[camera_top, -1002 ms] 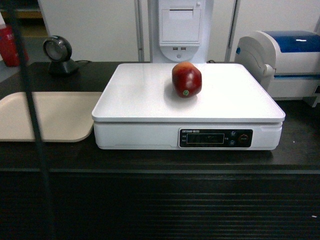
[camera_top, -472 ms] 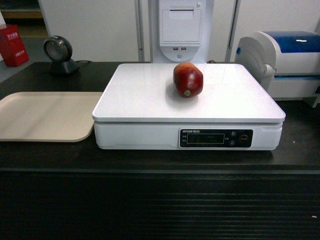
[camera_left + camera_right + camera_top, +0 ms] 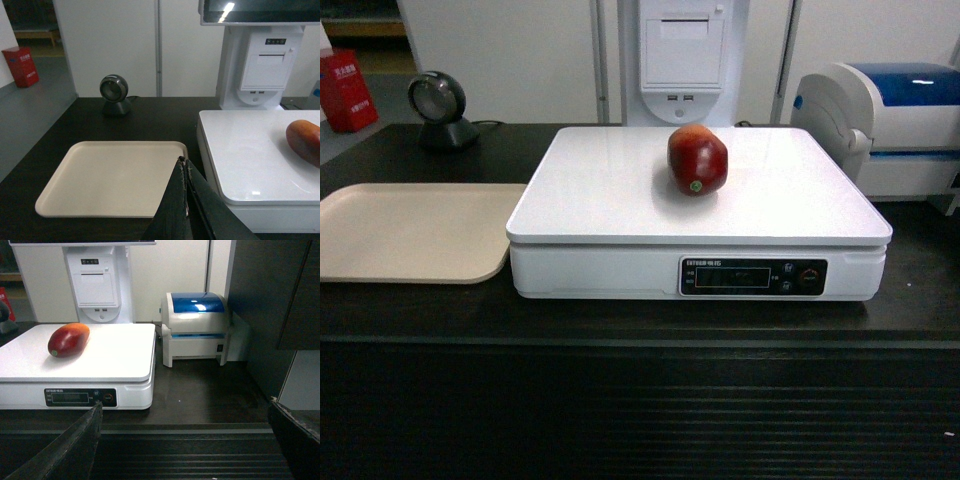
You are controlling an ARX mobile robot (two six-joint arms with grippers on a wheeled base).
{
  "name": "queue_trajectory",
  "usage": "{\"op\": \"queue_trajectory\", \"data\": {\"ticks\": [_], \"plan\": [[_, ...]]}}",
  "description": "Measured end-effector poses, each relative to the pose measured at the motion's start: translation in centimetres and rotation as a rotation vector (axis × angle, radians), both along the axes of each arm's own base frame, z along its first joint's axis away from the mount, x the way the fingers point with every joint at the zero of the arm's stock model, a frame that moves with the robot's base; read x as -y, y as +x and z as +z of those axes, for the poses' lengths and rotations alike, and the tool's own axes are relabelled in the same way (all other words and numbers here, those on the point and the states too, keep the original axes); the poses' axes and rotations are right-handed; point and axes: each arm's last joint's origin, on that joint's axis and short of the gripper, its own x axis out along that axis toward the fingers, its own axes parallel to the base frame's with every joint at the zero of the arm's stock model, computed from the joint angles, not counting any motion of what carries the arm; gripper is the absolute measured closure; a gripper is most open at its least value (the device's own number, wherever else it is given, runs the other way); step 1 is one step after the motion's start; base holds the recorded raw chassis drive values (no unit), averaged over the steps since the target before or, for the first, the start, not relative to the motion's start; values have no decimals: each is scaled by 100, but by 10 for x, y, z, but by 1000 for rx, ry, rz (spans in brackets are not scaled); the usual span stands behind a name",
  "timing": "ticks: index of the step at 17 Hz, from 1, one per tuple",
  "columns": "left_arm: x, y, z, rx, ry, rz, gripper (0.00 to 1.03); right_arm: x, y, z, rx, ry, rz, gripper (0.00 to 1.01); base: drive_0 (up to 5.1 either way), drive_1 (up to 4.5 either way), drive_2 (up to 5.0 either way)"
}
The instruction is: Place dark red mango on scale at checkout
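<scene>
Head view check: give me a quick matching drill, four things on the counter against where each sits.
Things:
1. mango
2. tray
3. printer
4. scanner

Places:
A. right of the scale
B. far left corner of the counter
C. on the scale platform
D. left of the scale, near edge

Pairs: 1-C, 2-D, 3-A, 4-B

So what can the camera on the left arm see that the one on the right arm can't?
Only the left wrist view shows the beige tray, the whole round black scanner, the whole red box on the floor, and the left gripper, its fingers closed together. Only the right wrist view shows the whole white-and-blue printer, the scale's black display panel, and the right gripper's fingers spread wide. Both show the dark red mango lying on the scale, with the white receipt terminal behind.
</scene>
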Motion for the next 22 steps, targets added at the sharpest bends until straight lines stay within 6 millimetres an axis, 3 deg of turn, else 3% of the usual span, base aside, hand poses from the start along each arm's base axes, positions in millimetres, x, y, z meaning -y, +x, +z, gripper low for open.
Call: {"op": "queue_trajectory", "data": {"ticks": [4,8,11,17,22], "plan": [[-13,-26,-24,-9,2,-8,101,0,0,0,0,0,0,3,0,0,0],[-28,-42,-37,-8,2,-9,101,0,0,0,0,0,0,3,0,0,0],[-28,-55,-46,-9,2,-11,101,0,0,0,0,0,0,3,0,0,0],[-28,-66,-57,-7,2,-11,101,0,0,0,0,0,0,3,0,0,0],[-28,-73,-55,12,2,-10,101,0,0,0,0,0,0,3,0,0,0]]}}
